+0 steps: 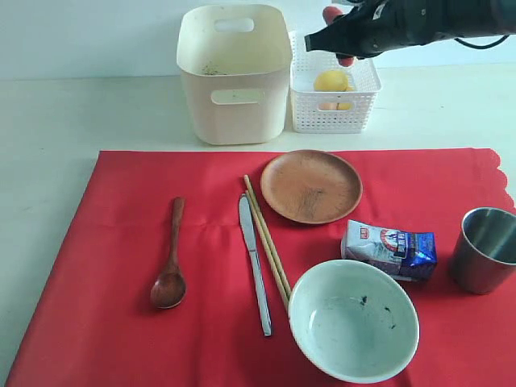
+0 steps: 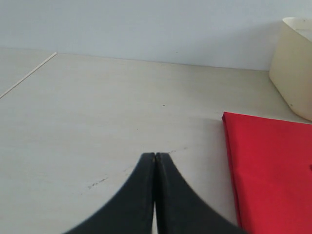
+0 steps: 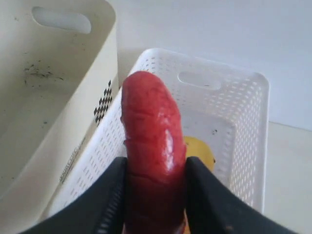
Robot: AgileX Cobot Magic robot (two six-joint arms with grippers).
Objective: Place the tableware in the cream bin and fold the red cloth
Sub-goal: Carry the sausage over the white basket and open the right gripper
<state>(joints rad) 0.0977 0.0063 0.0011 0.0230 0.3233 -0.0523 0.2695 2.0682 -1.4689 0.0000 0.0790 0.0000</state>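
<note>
The left gripper (image 2: 155,157) hung over the bare table (image 2: 97,107), off the far-left corner of the cloth (image 1: 121,266), its jaws pressed together on nothing. The cloth lay spread flat over the near table, scalloped edge on the right, with most of the tableware on it. The spoon (image 1: 170,258) lay at the left, bowl end near and handle pointing far. To its right lay the knife (image 1: 255,262), and just beside that the chopsticks (image 1: 268,242), together, slanting from far left to near right, their near ends by the rim of the bowl (image 1: 353,320). The bin (image 1: 234,81) stood off the cloth, beyond its far edge, holding no tableware that could be seen. The plate (image 1: 311,186) sat on the cloth just near of the bin, and the bowl stood upright at the near edge. Touching the bin's right side was the basket (image 1: 334,113), with a yellow fruit (image 1: 331,81) inside. The right gripper (image 1: 339,36) hovered above the basket, pinching a red sausage (image 3: 152,131) between its jaws. A carton (image 1: 390,250) lay on its side just beyond the bowl, and the cup (image 1: 486,250) stood upright at the far right.
</note>
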